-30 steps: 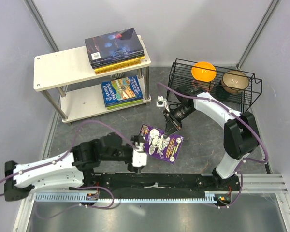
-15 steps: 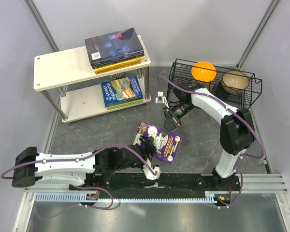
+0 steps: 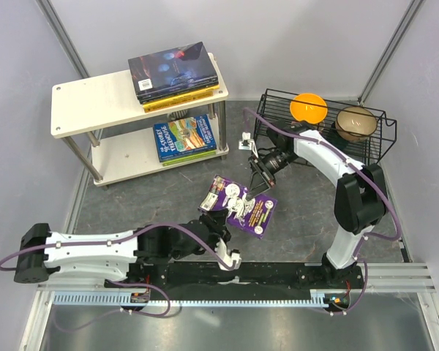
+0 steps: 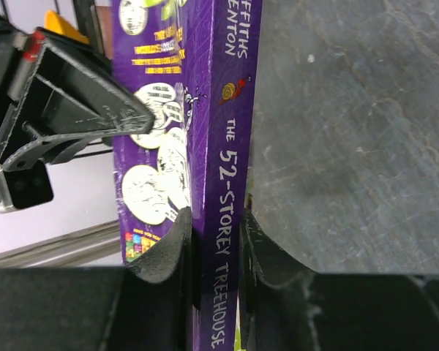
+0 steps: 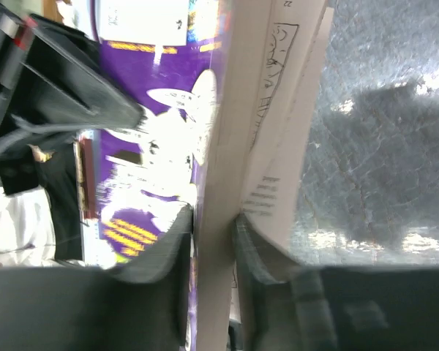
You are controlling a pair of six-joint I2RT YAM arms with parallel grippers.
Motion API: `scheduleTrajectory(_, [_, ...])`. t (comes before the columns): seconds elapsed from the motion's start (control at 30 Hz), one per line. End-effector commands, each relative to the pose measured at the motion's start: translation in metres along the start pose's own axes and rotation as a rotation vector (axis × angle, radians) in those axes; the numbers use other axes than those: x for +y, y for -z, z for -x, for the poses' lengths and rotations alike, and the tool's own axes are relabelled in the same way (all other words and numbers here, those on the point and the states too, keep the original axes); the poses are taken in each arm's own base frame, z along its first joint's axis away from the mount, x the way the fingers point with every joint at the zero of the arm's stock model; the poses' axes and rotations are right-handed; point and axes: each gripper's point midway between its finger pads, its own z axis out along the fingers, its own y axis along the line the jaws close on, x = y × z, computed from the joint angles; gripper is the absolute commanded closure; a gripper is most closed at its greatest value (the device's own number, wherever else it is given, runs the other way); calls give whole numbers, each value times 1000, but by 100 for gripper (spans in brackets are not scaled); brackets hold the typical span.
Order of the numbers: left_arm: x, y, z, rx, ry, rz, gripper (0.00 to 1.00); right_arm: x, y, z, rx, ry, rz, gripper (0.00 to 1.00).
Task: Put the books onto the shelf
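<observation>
Pinching the purple book [image 4: 230, 146] by its spine, the left pincer [image 4: 214, 223] is closed narrow on it, one pad on each side of the title lettering. The right pincer [image 5: 216, 219] is clamped just as thin on the opposite page edge, with a few pages fanning loose past the far finger. Both hold the one book, tilted up over the tabletop [image 3: 132, 191] between the arms. Can't tell from the top view whether a low corner touches the surface.

Reads as a two-arm regrasp. Likely best way through it:
- Only one pincer should move at a time; pulling while both grip risks tearing pages.
- The spine grip looks the solid one and the page-edge grip could slip, so the right should probably let go first and back straight off, minding the rack [image 3: 262, 113] behind it.
- The left can then carry the book by the spine toward the shelf [image 3: 88, 106], far left.
- The top board has a stack [image 3: 177, 73] at its right end and is bare to the left; the lower board holds one more [image 3: 184, 137].
- Level the book before release, come in over the board edge, stay off the chrome legs, and don't nudge the stack
</observation>
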Motion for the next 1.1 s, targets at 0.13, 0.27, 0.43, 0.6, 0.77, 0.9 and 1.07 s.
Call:
scheduleTrajectory(0.13, [68,68,-47,213,184,255,99,3,34,43,-74,225,-278,17])
scheduleTrajectory(0.27, [85,99,-80,345,205,319,98,-9,72,70,-208,278,-433,2])
scheduleTrajectory(0.43, [107,115,-130,486,241,410,98,-17,91,65,-308,212,-405,2])
scheduleTrajectory(0.6, [141,111,-158,522,250,518,99,-24,91,53,-322,198,-404,2])
scheduleTrajectory(0.77, [165,104,-191,537,236,584,98,-26,96,48,-347,178,-385,2])
scheduleTrajectory(0.9, [176,85,-204,527,197,592,99,-27,98,47,-358,170,-374,2])
scheduleTrajectory(1.07, [170,46,-222,524,153,526,98,-28,101,45,-370,160,-362,2])
